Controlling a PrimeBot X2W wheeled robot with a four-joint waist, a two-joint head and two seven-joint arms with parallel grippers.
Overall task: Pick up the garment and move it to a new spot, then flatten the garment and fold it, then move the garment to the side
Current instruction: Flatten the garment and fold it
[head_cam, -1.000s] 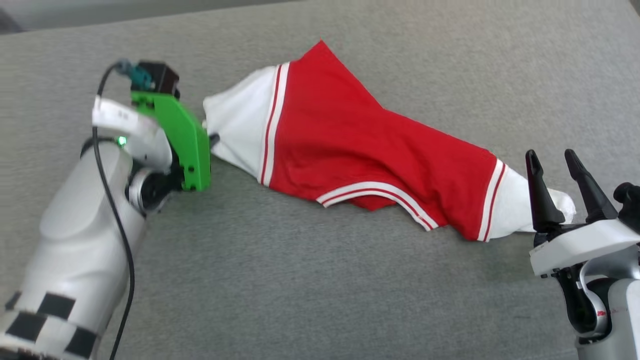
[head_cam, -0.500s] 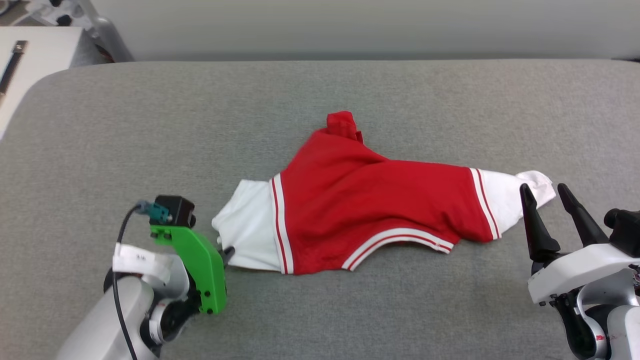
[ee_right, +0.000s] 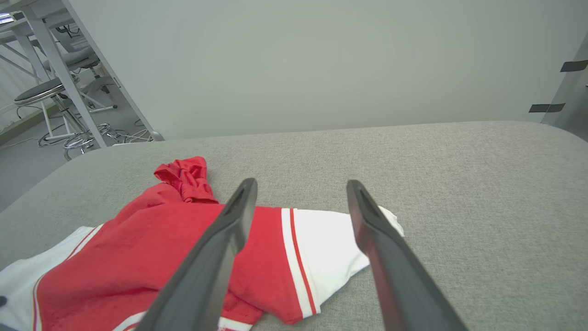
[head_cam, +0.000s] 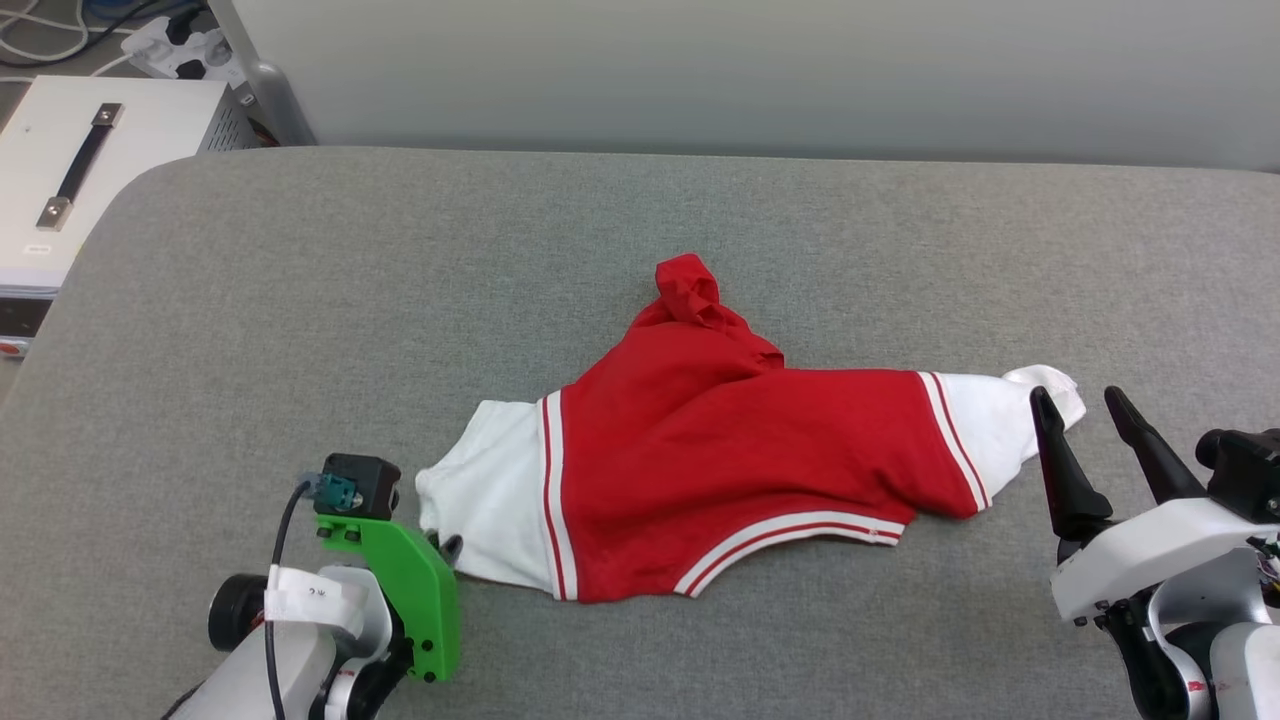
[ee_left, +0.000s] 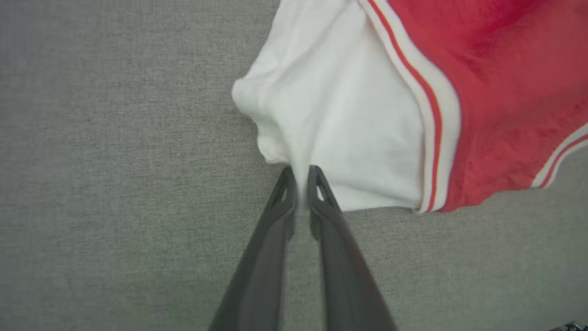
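Pinching a thin fold of white cloth, the left gripper [ee_left: 301, 177] stands with its jaws almost closed, the two dark tips just apart and the fold between them. The cloth belongs to one white sleeve [ee_left: 340, 115] of the garment [head_cam: 720, 470]. A ridge runs up this sleeve from the tips, which suggests the hold is drawing the fabric taut. The gripper sits low, close to the grey padded surface [head_cam: 400, 300], with its fingers pointing across at the shirt.

The right gripper [head_cam: 1075, 398] holds nothing. Its jaws are spread wide and its fingers are raised, with the other sleeve [head_cam: 985, 430] lying just beyond and between them in the right wrist view. It appears placed to take that sleeve and is not yet in contact.

The garment lies on the middle of the surface, stretched sideways between the two grippers, a white sleeve at either end and the red body between. It is not flat: the body is creased, and a red bunch [head_cam: 688, 290] of cloth stands up at the far edge. No chest lettering shows.

Assessment: the shirt appears set down at its spot, with the flattening in hand. A one-sided hold would only drag it, while a second hold on the other sleeve would let the body be spread. Folding and the move aside remain.

A white case [head_cam: 90, 170] with a dark handle stands past the surface's left corner, well apart from the work.
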